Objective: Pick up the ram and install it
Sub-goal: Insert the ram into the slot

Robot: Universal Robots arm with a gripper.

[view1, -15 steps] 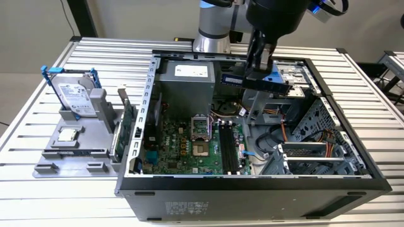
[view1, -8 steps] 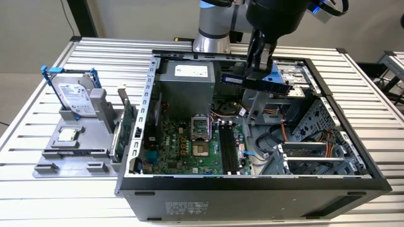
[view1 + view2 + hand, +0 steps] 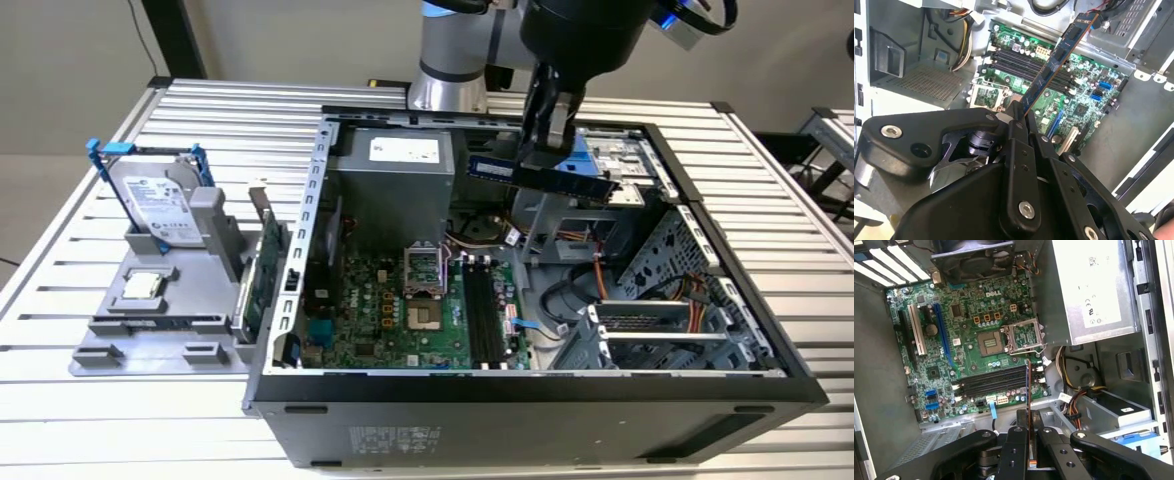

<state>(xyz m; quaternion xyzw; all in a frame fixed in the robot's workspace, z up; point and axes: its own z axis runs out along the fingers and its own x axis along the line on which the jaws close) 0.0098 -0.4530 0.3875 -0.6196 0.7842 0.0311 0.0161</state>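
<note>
- Clamping the ram (image 3: pixel 1055 64) near its middle, the gripper (image 3: pixel 1023 120) had its fingers closed tight on the stick's two flat faces. Part of the board ran straight out from between the fingertips in the second wrist view.
- In the first wrist view the ram showed edge-on, a thin line reaching from the fingertips toward the black memory slots (image 3: pixel 994 382).
- The stick hung in the air over the open computer case (image 3: pixel 534 410), apart from the green motherboard (image 3: pixel 387 320) and seated in no slot.
- In the exterior view it lay roughly level, farther back than the slots and toward the exterior view's right of them.
- Past the slots sat the open processor socket (image 3: pixel 1026 335) and the grey power supply (image 3: pixel 400 180).
- Outside the case, at the exterior view's left, a hard drive in a blue frame (image 3: pixel 160 205) stood on a grey stand (image 3: pixel 147 330). A green expansion card (image 3: pixel 271 265) stood upright just beside the case wall, all on the slatted table (image 3: pixel 80 420).
</note>
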